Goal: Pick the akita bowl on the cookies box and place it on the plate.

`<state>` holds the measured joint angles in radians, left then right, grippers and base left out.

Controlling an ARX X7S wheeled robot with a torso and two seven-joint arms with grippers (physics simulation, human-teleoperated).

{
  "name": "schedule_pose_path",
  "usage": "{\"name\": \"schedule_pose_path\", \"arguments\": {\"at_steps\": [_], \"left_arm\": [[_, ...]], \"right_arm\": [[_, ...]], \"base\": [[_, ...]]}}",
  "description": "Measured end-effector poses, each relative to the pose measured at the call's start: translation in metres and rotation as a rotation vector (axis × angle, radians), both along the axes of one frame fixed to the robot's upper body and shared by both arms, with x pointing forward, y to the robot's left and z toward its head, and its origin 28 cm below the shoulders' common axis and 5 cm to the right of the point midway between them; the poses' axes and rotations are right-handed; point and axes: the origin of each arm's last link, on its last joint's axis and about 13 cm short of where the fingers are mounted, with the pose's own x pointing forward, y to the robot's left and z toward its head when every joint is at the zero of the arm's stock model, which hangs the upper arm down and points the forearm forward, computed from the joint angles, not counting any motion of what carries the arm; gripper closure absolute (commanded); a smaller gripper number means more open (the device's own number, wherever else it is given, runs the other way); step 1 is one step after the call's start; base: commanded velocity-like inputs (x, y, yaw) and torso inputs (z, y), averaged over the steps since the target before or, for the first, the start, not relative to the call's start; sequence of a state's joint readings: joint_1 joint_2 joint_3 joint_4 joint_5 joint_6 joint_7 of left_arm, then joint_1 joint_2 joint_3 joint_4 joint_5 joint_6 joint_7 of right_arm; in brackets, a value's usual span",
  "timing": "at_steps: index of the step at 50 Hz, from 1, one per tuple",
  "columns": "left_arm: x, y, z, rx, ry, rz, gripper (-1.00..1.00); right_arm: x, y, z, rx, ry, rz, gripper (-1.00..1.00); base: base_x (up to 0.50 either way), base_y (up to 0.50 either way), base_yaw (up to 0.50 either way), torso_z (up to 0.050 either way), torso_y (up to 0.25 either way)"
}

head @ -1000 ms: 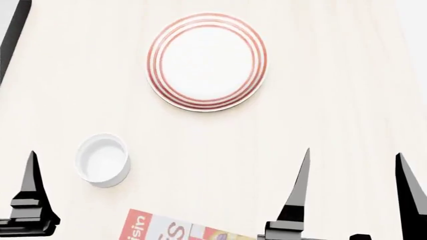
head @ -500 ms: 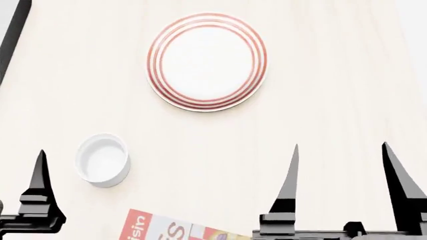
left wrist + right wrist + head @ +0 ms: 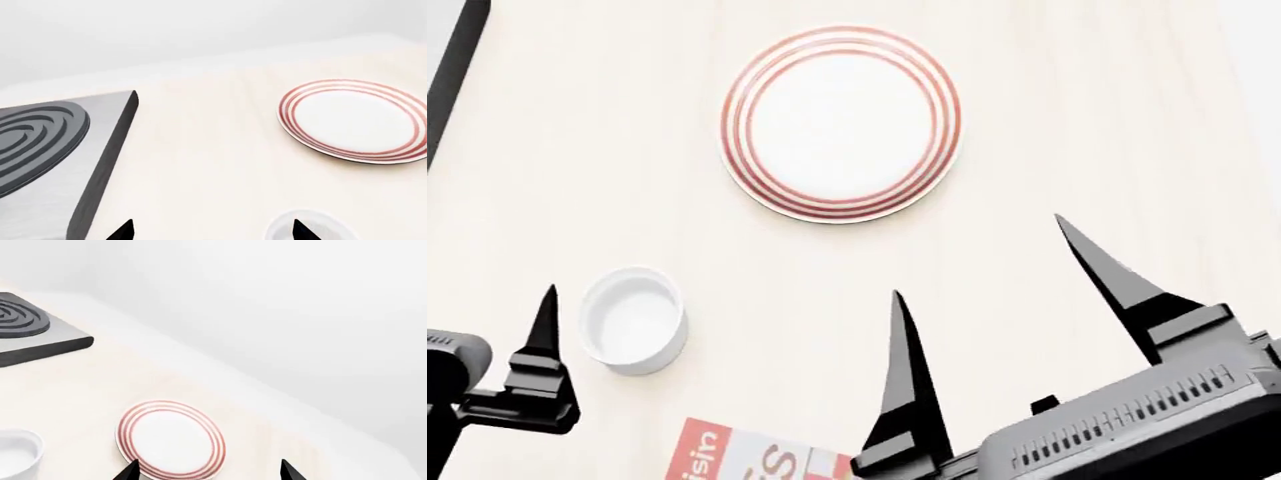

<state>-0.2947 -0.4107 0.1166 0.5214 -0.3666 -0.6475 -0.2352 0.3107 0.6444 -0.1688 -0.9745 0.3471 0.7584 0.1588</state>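
Observation:
The akita bowl is out of view. Only a red and white corner of the cookies box (image 3: 737,456) shows, at the near edge of the head view. The plate (image 3: 841,122) lies empty farther back on the table, and both wrist views show it too (image 3: 353,120) (image 3: 172,439). My right gripper (image 3: 977,256) hovers tilted between the box corner and the plate, open, with nothing between its fingers (image 3: 209,472). My left gripper (image 3: 212,233) is open and empty. One of its fingers (image 3: 545,335) stands just left of a white cup.
A small plain white cup (image 3: 633,318) sits left of centre, near the left fingers (image 3: 308,226) (image 3: 16,454). A grey stove block with a coil burner (image 3: 40,145) (image 3: 27,325) fills the far left, its dark edge (image 3: 446,75) at the table's corner.
The right gripper has risen, swung left and tilted, its fingertips now closer to the plate. The left finger has shifted slightly right toward the cup. Plate, cup and box have not moved.

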Motion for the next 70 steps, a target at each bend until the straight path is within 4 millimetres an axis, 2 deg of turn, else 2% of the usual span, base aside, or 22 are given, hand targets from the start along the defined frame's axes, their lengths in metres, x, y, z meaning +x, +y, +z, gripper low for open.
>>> {"name": "schedule_pose_path", "arguments": {"at_steps": [17, 36, 45, 54, 70], "left_arm": [[0.003, 0.003, 0.01, 0.002, -0.012, -0.088, -1.0], [0.004, 0.003, 0.012, 0.013, -0.024, -0.126, -1.0], [0.004, 0.002, 0.012, 0.019, -0.025, -0.135, -1.0], [0.003, 0.001, 0.012, 0.028, -0.028, -0.147, -1.0], [0.002, 0.0, 0.012, 0.033, -0.029, -0.159, -1.0]], "right_arm": [[-0.01, 0.008, 0.028, -0.237, 0.049, 0.189, -1.0], [-0.025, 0.013, 0.051, -0.432, 0.183, 0.308, -1.0], [-0.031, 0.019, 0.055, -0.5, 0.244, 0.362, -1.0], [-0.04, 0.036, 0.051, -0.599, 0.366, 0.499, -1.0], [-0.047, 0.045, 0.047, -0.73, 0.487, 0.527, -1.0]], "base": [[0.0, 0.0, 0.0, 0.0, 0.0], [0.0, 0.0, 0.0, 0.0, 0.0], [0.0, 0.0, 0.0, 0.0, 0.0], [0.0, 0.0, 0.0, 0.0, 0.0], [0.0, 0.0, 0.0, 0.0, 0.0]]}}
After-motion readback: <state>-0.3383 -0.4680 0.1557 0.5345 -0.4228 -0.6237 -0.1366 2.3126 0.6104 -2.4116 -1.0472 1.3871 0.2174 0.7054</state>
